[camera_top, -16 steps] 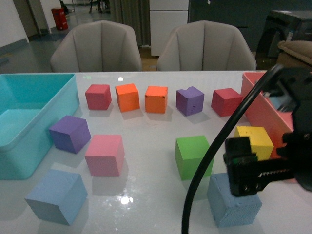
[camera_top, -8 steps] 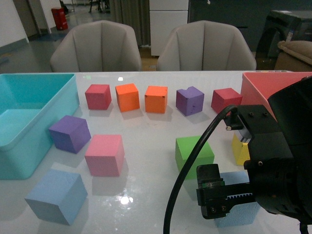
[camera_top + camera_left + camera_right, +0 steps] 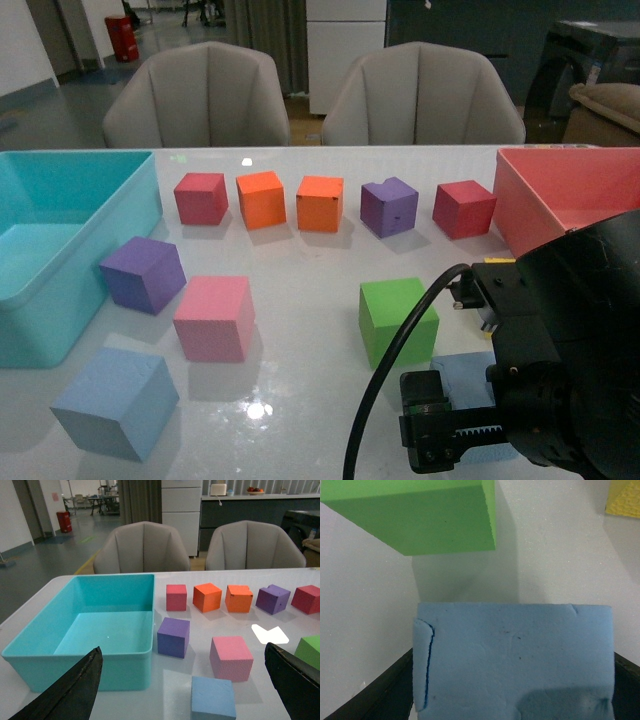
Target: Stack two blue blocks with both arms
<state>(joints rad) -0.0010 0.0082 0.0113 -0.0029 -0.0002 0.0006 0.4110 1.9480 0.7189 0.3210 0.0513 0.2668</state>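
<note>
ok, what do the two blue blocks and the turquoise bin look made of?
Left blue block and right blue block: probably foam, matte; the right one shows a torn slit and dented corner. Turquoise bin: looks moulded plastic, smooth with slight sheen, thin lipped rim.

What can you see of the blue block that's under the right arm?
The blue block is a pale, dusty-blue foam cube with a matte top face, a slit along one edge and a few dark specks. It sits flat on the white table, nearer the robot than the green cube, not touching it. The right gripper straddles it, a black finger at each side; whether they press it is unclear.
</note>
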